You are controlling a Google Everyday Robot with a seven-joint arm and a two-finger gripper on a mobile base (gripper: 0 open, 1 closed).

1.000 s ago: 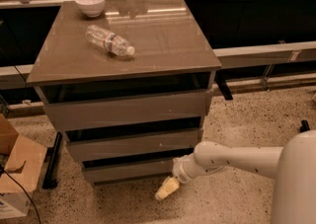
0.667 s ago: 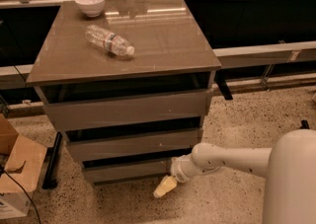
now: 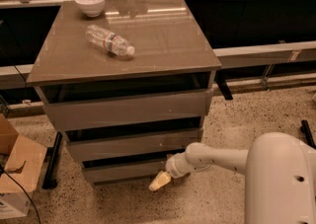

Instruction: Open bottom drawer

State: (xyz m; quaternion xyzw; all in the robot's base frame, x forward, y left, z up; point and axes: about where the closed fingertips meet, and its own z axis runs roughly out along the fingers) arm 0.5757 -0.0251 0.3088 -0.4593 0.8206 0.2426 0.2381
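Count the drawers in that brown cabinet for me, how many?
3, stacked: the top drawer under the cabinet top, the middle drawer below it, and the bottom drawer nearest the floor. The gripper is low, just in front of the bottom drawer.

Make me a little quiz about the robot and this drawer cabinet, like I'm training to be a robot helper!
1. True or false: the plastic water bottle lies on its side on the cabinet top.
2. The gripper hangs low near the floor, at the front of which drawer? A. top B. middle C. bottom
3. Fill in the blank: the white ___ stands near the back left corner of the cabinet top.

Key
1. True.
2. C, the bottom drawer, near its right end.
3. bowl.
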